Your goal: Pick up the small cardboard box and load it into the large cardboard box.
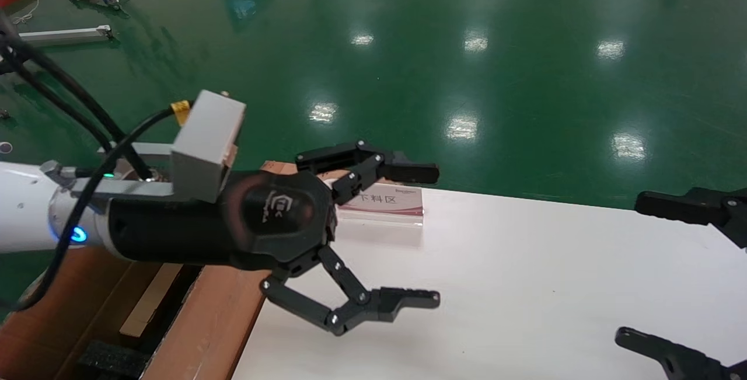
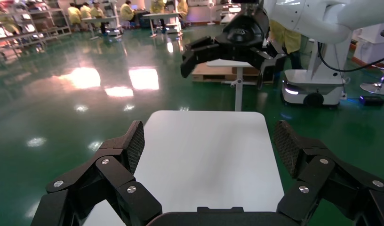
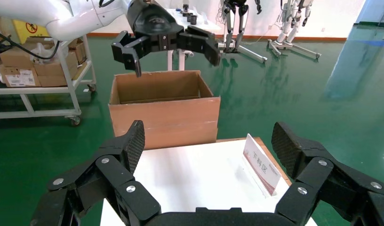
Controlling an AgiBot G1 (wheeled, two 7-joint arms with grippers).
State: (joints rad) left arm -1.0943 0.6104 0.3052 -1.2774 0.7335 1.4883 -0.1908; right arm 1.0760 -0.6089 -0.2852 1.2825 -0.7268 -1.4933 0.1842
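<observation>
Head view: left pincer [image 1: 423, 237] hangs above the left edge of the white rectangular worktop [image 1: 525, 286], its black fingers spread wide apart with nothing between them.
Left wrist view: the same spread fingers [image 2: 133, 143] frame a bare stretch of the white worktop [image 2: 209, 155]; nothing is held.
Right pincer: [image 1: 636, 275] enters the head view at about 3 to 4 o'clock, fingers wide apart and empty, hovering over the worktop's right side; it looks idle.
Large brown corrugated cardboard carton: [image 1: 198, 321] stands on the floor against the worktop's left edge, at about 8 o'clock in the head view, flaps open; in the right wrist view its open mouth [image 3: 162, 101] sits right under the left pincer [image 3: 169, 42]. Its walls rise above worktop level, so things must be lifted over them and lowered in.
Small flat brown cardboard box: a pale tan flat piece [image 1: 146, 304] lies inside the carton beside a black foam block [image 1: 114, 359]; I judge this to be the small box, though too little of it shows to be sure. None lies on the worktop.
White sign with a red band: [image 1: 385, 200] stands on the worktop's far edge at about 12 o'clock, apparently marking an unloading zone.
Stage, as a judgement: loading looks done, since the empty left pincer sits beside the carton's mouth.
Risk: the carton's raised flaps are near the left arm.
</observation>
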